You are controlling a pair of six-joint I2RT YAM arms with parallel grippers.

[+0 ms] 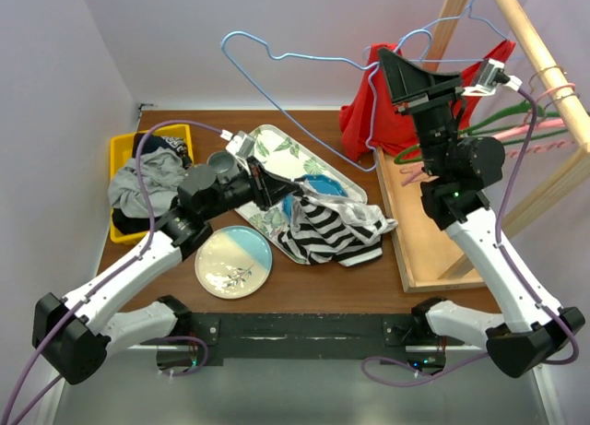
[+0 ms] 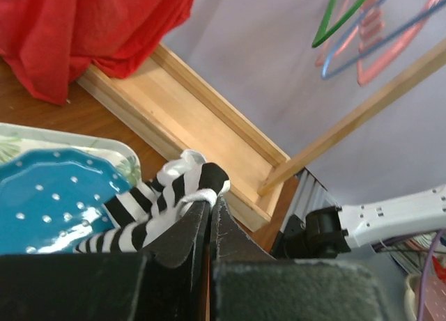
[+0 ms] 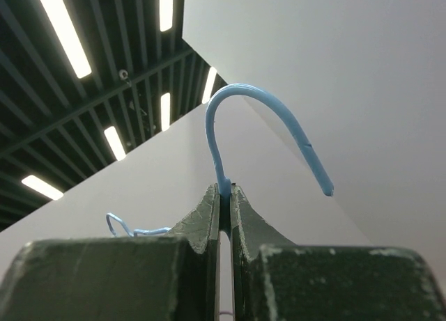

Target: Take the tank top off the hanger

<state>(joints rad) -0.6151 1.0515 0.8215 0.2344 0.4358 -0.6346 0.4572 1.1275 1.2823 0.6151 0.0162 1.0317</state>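
Fingers of the left gripper [image 2: 209, 204] are pinched shut on a fold of the tank top [image 2: 167, 196]. Those of the right gripper [image 3: 224, 193] are clamped on the neck of the hanger [image 3: 238, 89], just below its hook.

The striped tank top [image 1: 336, 227] hangs from the left gripper over the near end of the tray [image 1: 277, 139], partly hiding a blue plate [image 1: 323, 185] from view. The hanger is held high in the air, and no striped cloth shows on its wire. Its lower loop passes in front of the red cloth [image 1: 369, 112], and I cannot tell whether they touch.

By my reading the pull-off is done or nearly so, since garment and hanger sit well apart. What is left looks like 2 small moves:
- The left gripper lets go of the top.
- The right gripper puts the hanger away, most likely on the rack [image 1: 544, 65]. That calls for tilting the hook over the rail without snagging the red cloth or the green and pink hangers [image 1: 516, 121].

The table is dark brown wood and crowded:
- A round plate [image 1: 233, 262] sits near the front edge.
- A yellow bin [image 1: 124, 148] of clothes is at the left.
- The rack's shallow wooden base [image 1: 415, 231] runs along the right.

Pale lilac walls close in 3 sides. The right wrist view looks up at a dark slatted ceiling with strip lights.
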